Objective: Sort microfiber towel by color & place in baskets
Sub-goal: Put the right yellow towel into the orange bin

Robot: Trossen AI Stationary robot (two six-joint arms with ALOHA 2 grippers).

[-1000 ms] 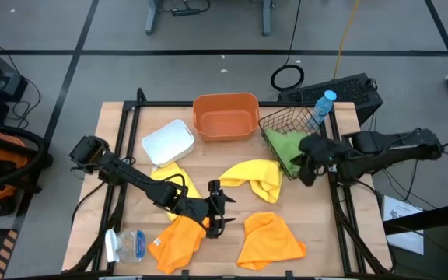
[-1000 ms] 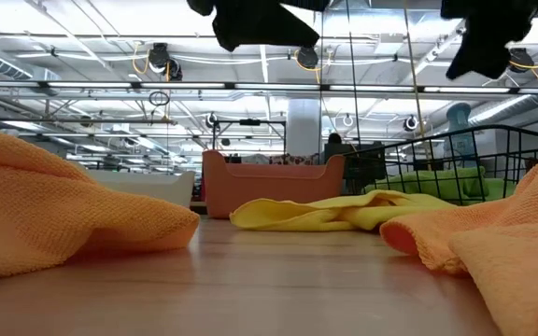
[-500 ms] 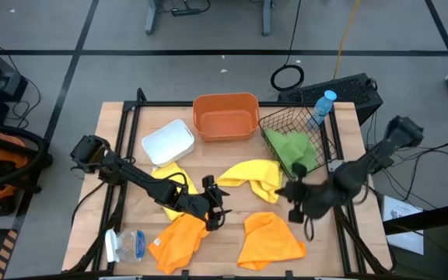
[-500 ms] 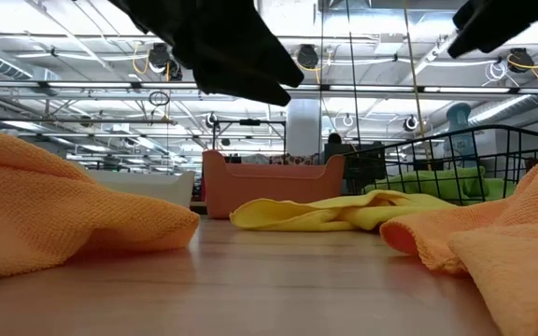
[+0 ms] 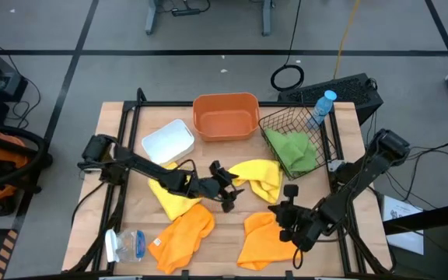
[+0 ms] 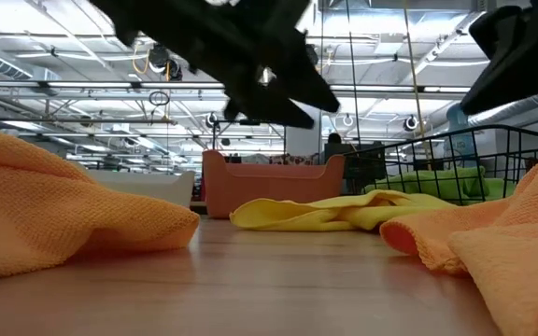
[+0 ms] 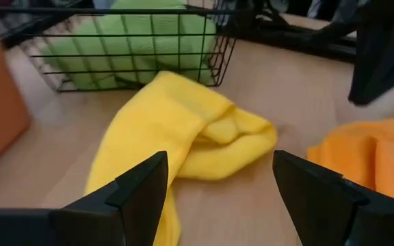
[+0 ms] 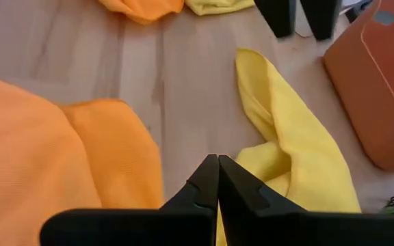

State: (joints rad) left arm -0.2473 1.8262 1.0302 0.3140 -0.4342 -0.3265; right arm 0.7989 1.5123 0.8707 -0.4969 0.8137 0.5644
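My left gripper is open, low over the table's middle. Its fingers point at the near-left end of a yellow towel that lies crumpled on the wood. My right gripper is shut and empty, in the air over the far-left edge of an orange towel. A second orange towel and a second yellow towel lie at the near left. A green towel lies in the black wire basket.
The orange tub stands at the far middle and the white tray to its left. A blue-capped bottle stands in the wire basket. A clear plastic item lies at the near left corner.
My right gripper has gone from the wire basket toward the near edge and the left, down over the right orange towel. My left gripper has gone from beside the left orange towel toward the far edge and a little right, toward the middle yellow towel.
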